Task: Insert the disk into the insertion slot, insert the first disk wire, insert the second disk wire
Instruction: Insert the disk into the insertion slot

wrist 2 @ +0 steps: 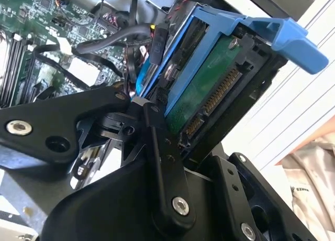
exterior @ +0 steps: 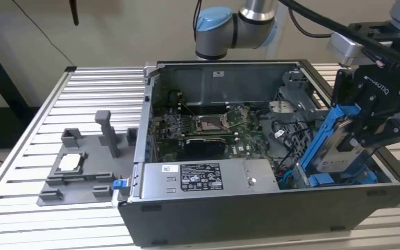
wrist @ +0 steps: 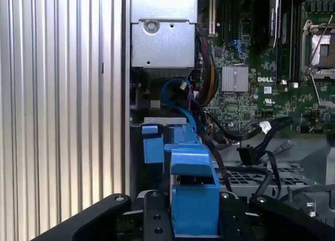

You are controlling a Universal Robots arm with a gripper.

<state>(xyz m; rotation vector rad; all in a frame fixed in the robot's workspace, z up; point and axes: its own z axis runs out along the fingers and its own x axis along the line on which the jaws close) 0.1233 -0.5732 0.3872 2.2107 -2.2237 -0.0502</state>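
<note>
Blue-framed disk [exterior: 335,151] clamped in tool [exterior: 370,136], upright, low end inside case [exterior: 255,219]. Step one, insertion, unfinished; needs lowering into slot.

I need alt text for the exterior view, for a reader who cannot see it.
A black gripper holds the disk, blue-framed and upright, over the end of an open computer case at the exterior view's right. The case stands on a slatted metal table, with a grey fixture beside it on the exterior view's left.
</note>
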